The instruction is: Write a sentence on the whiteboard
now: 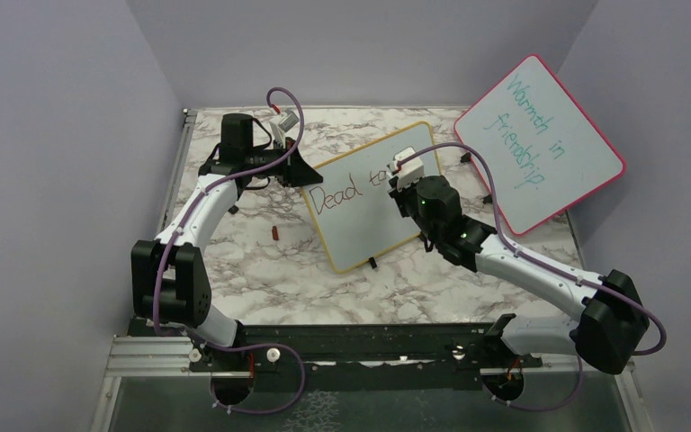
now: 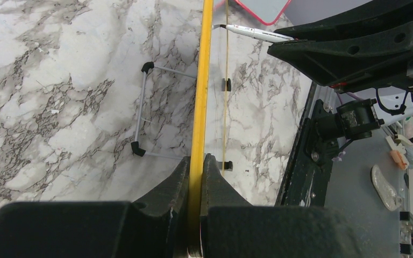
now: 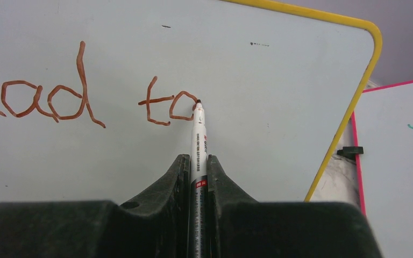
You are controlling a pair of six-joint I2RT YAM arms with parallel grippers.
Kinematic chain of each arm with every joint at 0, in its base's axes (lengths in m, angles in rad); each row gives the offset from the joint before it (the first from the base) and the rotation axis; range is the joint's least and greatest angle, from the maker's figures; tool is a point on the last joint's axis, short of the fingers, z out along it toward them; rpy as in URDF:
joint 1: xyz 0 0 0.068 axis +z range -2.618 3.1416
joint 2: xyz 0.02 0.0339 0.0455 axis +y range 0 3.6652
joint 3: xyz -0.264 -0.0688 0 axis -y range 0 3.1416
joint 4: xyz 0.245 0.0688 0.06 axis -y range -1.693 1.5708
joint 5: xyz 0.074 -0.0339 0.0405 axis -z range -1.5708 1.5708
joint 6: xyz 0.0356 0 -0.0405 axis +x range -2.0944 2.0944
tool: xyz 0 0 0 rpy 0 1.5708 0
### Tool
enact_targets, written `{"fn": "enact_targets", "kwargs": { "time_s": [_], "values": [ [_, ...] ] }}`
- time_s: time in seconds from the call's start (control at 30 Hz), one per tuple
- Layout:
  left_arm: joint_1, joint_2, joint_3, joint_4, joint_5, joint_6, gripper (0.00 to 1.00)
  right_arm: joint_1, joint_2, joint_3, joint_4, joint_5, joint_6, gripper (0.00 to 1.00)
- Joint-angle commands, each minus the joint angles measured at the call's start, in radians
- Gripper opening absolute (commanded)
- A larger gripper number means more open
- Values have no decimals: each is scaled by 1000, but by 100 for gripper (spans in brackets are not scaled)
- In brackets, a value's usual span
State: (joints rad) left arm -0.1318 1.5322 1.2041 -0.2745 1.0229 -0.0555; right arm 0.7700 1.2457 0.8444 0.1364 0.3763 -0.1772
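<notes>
The yellow-framed whiteboard (image 1: 360, 225) stands tilted at mid table. My left gripper (image 1: 304, 174) is shut on its left edge; in the left wrist view the yellow frame (image 2: 199, 107) runs between the fingers (image 2: 177, 183). My right gripper (image 1: 402, 184) is shut on a white marker (image 3: 198, 145), its tip touching the board (image 3: 258, 97). The sentence (image 3: 59, 97) reads "Dead t" plus an unfinished round letter in orange-brown strokes; it also shows in the top view (image 1: 346, 191). The marker also shows in the left wrist view (image 2: 255, 33).
A pink-red-framed board (image 1: 540, 148) with teal handwriting leans at the back right; its edge shows in the right wrist view (image 3: 392, 161). A small red cap (image 1: 275, 233) lies on the marble table (image 1: 261, 270). The board's wire stand (image 2: 142, 107) sits behind it.
</notes>
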Motion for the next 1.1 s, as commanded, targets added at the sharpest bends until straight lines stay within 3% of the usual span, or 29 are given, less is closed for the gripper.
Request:
{"fn": "enact_targets", "kwargs": {
  "time_s": [0.0, 0.53, 0.9, 1.07],
  "values": [
    [11, 46, -19, -61, -196, 106, 0, -8, 8, 23, -31, -13, 2, 0],
    [11, 50, -17, -63, -195, 106, 0, -8, -34, -10, -115, -17, 32, 0],
    [12, 42, -20, -63, -195, 105, 0, -8, -47, -19, -70, 85, 33, 1],
    [12, 42, -20, -63, -194, 106, 0, -8, -69, -12, -42, 50, 28, 0]
  ]
}}
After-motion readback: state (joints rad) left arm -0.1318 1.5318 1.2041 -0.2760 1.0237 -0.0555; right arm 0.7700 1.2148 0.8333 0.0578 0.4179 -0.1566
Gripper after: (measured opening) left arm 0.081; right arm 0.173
